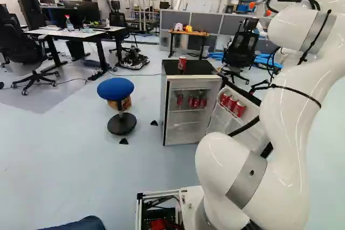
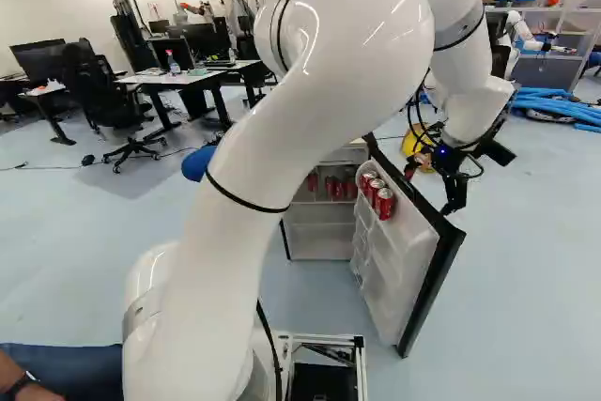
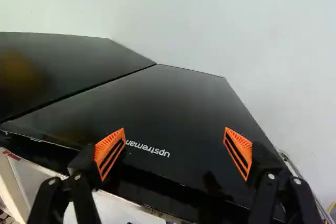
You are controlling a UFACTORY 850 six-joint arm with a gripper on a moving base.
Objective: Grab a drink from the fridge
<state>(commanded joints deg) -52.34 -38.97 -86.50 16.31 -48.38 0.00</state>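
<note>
In the right base view my gripper point(image 2: 432, 190) hangs at the outer side of the fridge's opened door point(image 2: 399, 251). Seen from the wrist, the gripper point(image 3: 175, 131) has its fingers wide apart, nothing held between them, with the glossy black door face point(image 3: 178, 103) ahead of and under them. The fridge point(image 1: 166, 109) stands with its inside exposed. Red cans point(image 1: 196, 102) stand on its inner shelf, and several red cans point(image 2: 376, 194) fill the door rack. One more red can point(image 1: 182, 63) is upright on the black fridge top.
A blue-topped stool point(image 1: 116, 89) stands beside the fridge, left of it in the left base view. Behind are a small wooden table point(image 1: 188, 33), an office chair point(image 1: 240, 52) and blue hoses point(image 2: 554, 105). Desks point(image 1: 75, 33) stand farther off. Another robot point(image 2: 526, 35) is at the back.
</note>
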